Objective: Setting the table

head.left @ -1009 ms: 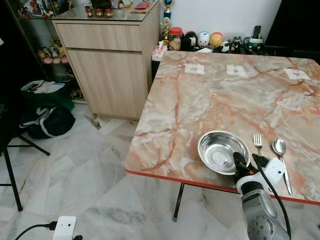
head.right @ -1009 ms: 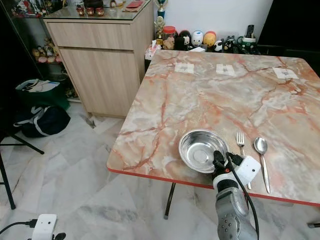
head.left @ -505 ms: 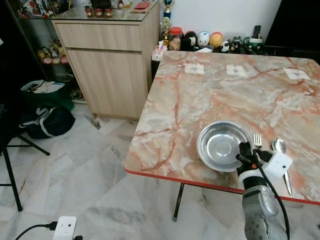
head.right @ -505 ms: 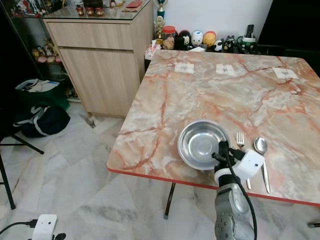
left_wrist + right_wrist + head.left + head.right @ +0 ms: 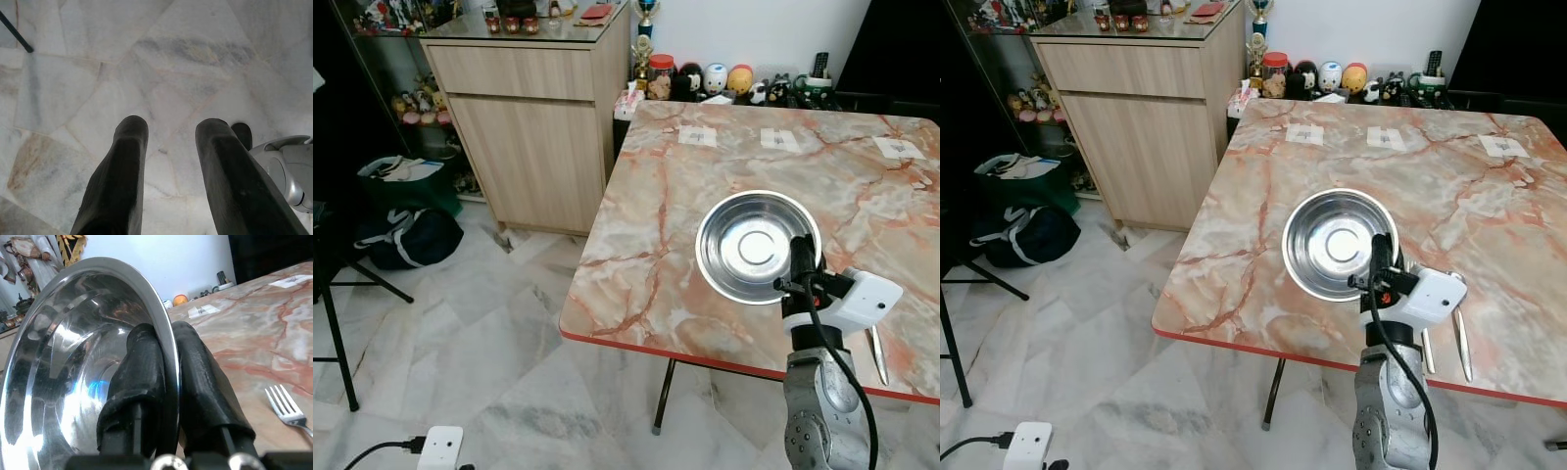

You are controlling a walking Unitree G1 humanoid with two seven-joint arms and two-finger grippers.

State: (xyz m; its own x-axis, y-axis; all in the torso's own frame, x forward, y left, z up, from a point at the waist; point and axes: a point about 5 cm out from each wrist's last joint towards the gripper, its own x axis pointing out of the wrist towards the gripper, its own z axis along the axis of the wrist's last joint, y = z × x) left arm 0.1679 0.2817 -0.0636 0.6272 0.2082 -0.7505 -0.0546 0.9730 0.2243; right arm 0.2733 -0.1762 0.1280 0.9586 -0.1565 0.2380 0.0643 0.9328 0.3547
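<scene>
- The right gripper (image 5: 164,396) pinches the rim of the steel bowl (image 5: 756,247), one finger inside, one outside, holding it tilted up above the near part of the marble table (image 5: 685,186).
- The bowl looks light, stiff and slick; a rim pinch like this could let it swing or slip, so a firm hold near the rim's edge seems wise.
- The fork (image 5: 288,409) and a spoon (image 5: 1460,338) lie on the table beside the arm.
- The left gripper (image 5: 168,147) hangs with fingers apart over the tiled floor (image 5: 146,58).
- Beyond: a wooden cabinet (image 5: 533,127), figurines (image 5: 710,78) along the wall, bags (image 5: 396,225) on the floor.
</scene>
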